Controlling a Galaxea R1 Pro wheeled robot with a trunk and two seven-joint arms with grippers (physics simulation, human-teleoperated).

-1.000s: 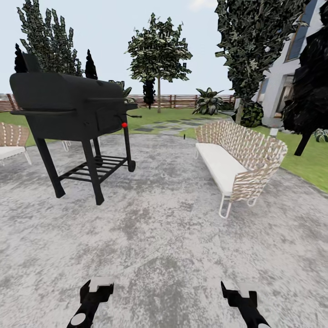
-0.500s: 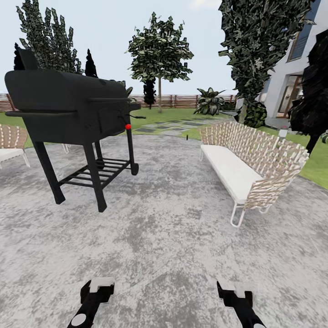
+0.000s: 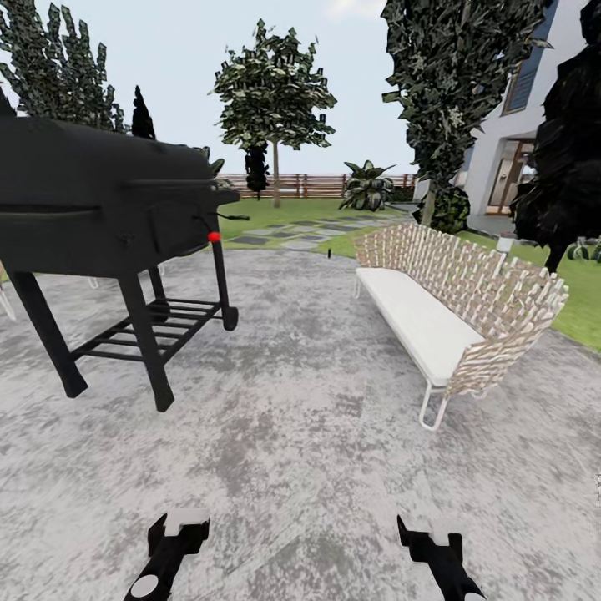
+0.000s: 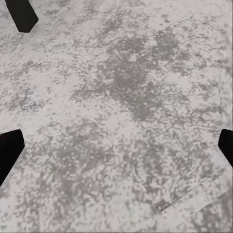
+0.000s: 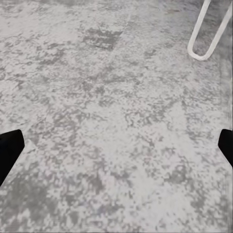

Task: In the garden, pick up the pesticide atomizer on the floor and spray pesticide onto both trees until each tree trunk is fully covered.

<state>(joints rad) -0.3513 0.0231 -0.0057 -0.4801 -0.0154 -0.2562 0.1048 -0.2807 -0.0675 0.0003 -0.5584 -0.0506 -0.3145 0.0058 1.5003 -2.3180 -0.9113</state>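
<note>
Paving, mottled grey, makes up the patio (image 3: 300,417) that carries everything nearby. Toward its left edge stands a black barbecue grill (image 3: 108,209) on four legs, a small red knob (image 3: 214,237) at its right end. Low over the patio's near edge hangs the left gripper (image 3: 177,534); in the left wrist view (image 4: 116,145) its dark fingertips sit far apart with only bare paving between them, so it is wide open and holds nothing. The right gripper (image 3: 430,538) hangs level with it, likewise spread and empty in its wrist view (image 5: 116,145), a white leg of the bench (image 5: 208,34) showing beyond. That woven bench (image 3: 451,300) with its white cushion lines the patio's right edge. Beyond the far edge lies lawn (image 3: 284,213), a tree (image 3: 274,108) with a bare trunk, and a slatted fence (image 3: 317,184). I cannot make out the atomizer.
</note>
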